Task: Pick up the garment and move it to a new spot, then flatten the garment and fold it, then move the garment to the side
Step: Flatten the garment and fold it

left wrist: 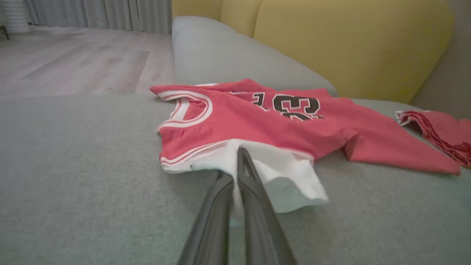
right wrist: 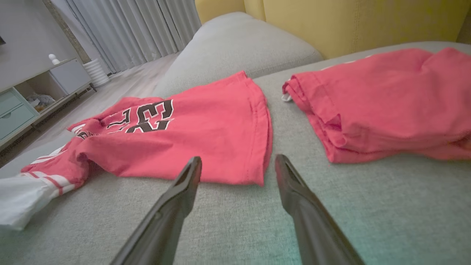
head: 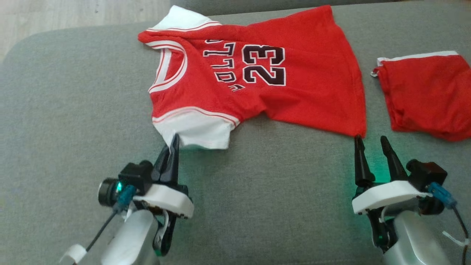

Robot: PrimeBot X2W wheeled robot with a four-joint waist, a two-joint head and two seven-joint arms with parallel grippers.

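Grasp phase, my read: getting two holds on the garment before lifting it to a new spot.

Left gripper (head: 173, 142) fingers are pressed together, pinching the edge of the white near sleeve (head: 198, 132); the left wrist view shows cloth caught between the tips. Right gripper (head: 369, 140) fingers are spread and hold nothing, tips on the grey cushion (head: 73, 110) just short of the near hem corner (head: 360, 129).

Next move, as I judge it: right needs a short push forward so the hem corner sits between the fingers, then close. After that, lift both arms together, level, so the cloth doesn't bunch.

Jersey (head: 257, 92) lies number-side up in the middle of the cushion, mostly spread, with a crease running in from under the near sleeve. Long axis runs side to side across the head view: collar (head: 167, 66) toward the robot's left, hem toward its right. Sleeves point near and far.

Red shorts (head: 427, 95) lie to the right, apart from the jersey's hem. Keep the right arm off them. Yellow backrest (left wrist: 349, 44) sits beyond.
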